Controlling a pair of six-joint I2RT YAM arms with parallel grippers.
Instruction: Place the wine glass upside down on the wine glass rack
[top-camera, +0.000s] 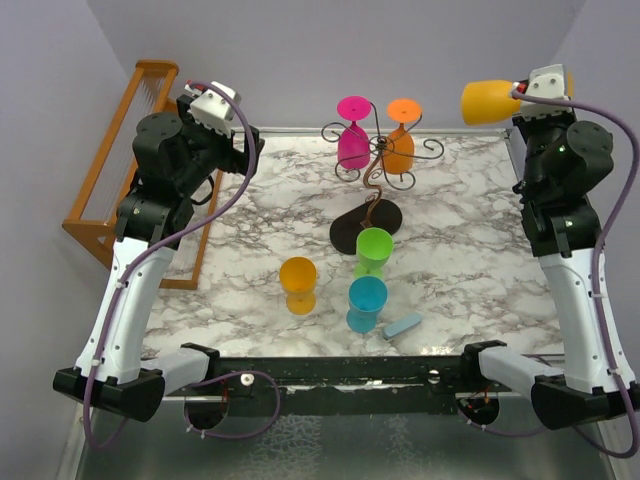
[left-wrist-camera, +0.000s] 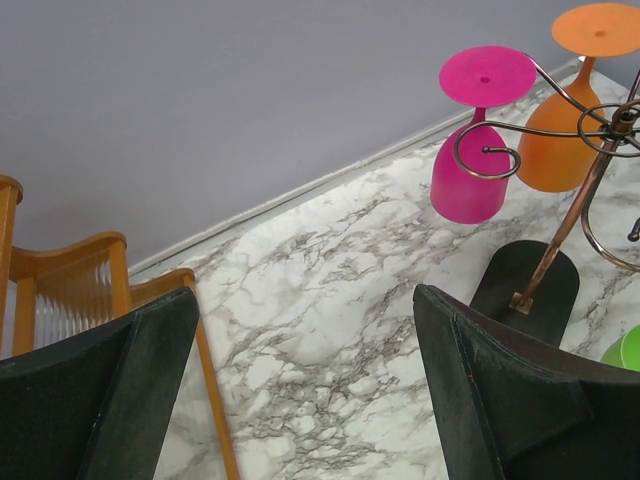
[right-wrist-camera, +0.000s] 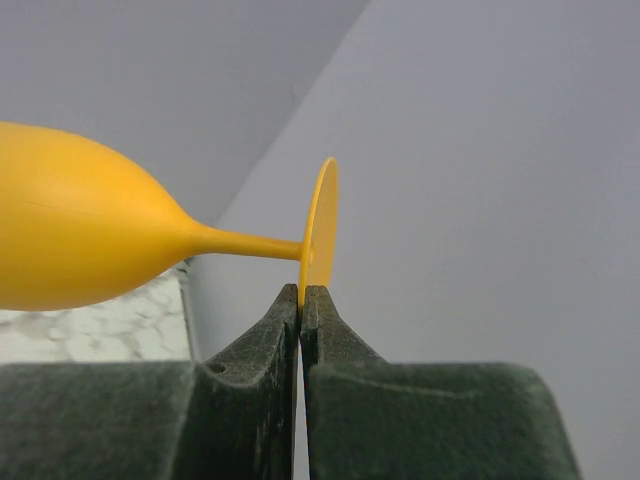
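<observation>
My right gripper (top-camera: 522, 92) (right-wrist-camera: 301, 292) is raised at the back right, shut on the rim of the foot of a yellow wine glass (top-camera: 490, 100) (right-wrist-camera: 70, 230). The glass lies sideways with its bowl pointing left. The wine glass rack (top-camera: 375, 180) (left-wrist-camera: 560, 235), a thin wire tree on a black oval base (top-camera: 366, 228), stands at the middle back. A pink glass (top-camera: 353, 135) (left-wrist-camera: 470, 170) and an orange glass (top-camera: 399, 140) (left-wrist-camera: 560, 140) hang on it upside down. My left gripper (top-camera: 240, 150) (left-wrist-camera: 305, 295) is open over the marble at the back left, with nothing between its fingers.
A green glass (top-camera: 374, 250), a blue glass (top-camera: 366, 303) and an orange-yellow glass (top-camera: 298, 283) stand in front of the rack. A small light-blue flat piece (top-camera: 403, 326) lies near the front. A wooden stepped rack (top-camera: 110, 170) (left-wrist-camera: 70, 290) leans along the left edge.
</observation>
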